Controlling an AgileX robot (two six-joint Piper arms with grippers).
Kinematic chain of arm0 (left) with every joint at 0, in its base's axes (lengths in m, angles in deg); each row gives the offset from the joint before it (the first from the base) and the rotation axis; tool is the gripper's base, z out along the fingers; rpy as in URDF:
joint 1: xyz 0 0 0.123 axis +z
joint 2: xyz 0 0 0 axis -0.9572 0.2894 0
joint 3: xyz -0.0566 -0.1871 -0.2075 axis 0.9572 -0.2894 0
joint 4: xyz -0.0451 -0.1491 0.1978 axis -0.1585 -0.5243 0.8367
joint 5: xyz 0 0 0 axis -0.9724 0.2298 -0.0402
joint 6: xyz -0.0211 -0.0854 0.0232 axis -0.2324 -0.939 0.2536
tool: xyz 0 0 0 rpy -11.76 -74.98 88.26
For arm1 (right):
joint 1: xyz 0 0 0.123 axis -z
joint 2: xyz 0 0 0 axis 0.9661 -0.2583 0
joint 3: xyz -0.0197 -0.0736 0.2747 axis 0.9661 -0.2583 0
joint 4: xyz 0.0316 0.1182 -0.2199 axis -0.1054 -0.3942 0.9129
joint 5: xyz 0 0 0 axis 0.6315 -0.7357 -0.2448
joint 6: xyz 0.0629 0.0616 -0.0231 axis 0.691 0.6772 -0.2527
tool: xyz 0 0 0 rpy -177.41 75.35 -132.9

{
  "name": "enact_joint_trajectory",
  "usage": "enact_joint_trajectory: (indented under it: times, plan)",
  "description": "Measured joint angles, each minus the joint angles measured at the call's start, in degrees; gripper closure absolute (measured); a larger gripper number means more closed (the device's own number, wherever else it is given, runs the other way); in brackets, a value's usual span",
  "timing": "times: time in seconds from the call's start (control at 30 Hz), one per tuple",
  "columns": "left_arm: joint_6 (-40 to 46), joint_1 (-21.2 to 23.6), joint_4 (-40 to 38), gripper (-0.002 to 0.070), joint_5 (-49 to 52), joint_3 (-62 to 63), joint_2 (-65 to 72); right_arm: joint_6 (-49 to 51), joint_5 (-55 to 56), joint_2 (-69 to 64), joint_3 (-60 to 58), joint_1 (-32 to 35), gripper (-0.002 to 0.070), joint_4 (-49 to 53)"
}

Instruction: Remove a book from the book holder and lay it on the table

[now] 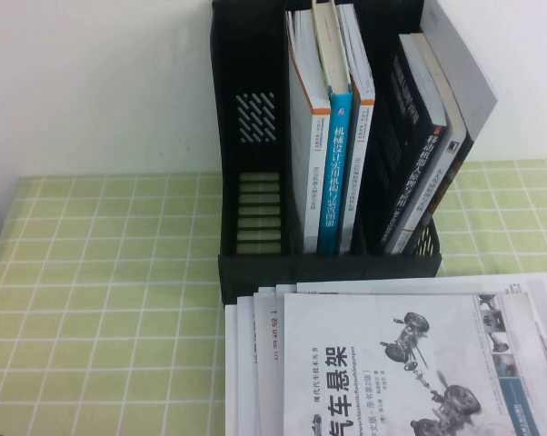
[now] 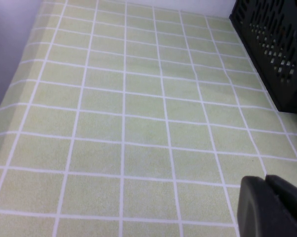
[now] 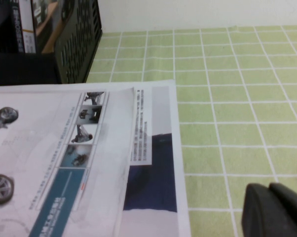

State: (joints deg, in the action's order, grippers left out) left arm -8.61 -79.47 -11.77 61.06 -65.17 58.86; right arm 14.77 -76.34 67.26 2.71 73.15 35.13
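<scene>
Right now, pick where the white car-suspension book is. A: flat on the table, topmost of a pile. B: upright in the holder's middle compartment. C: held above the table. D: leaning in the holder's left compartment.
A: the book lies flat, topmost of the pile before the book holder.

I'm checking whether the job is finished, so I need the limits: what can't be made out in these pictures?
- the book: lower part cut off by the high view's bottom edge.
- Papers beneath it: mostly covered by it.
- the book holder: top cut off in the high view.
- left gripper and right gripper: only a dark corner shows in each wrist view; neither appears in the high view.
</scene>
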Motion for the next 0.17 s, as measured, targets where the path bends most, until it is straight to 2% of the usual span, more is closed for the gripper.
enact_joint_trajectory:
  times: [0.17]
  plan:
    - [0.0,0.0,0.0,0.0677,0.0,0.0,0.0,0.0,0.0,0.0,0.0,0.0,0.0678,0.0]
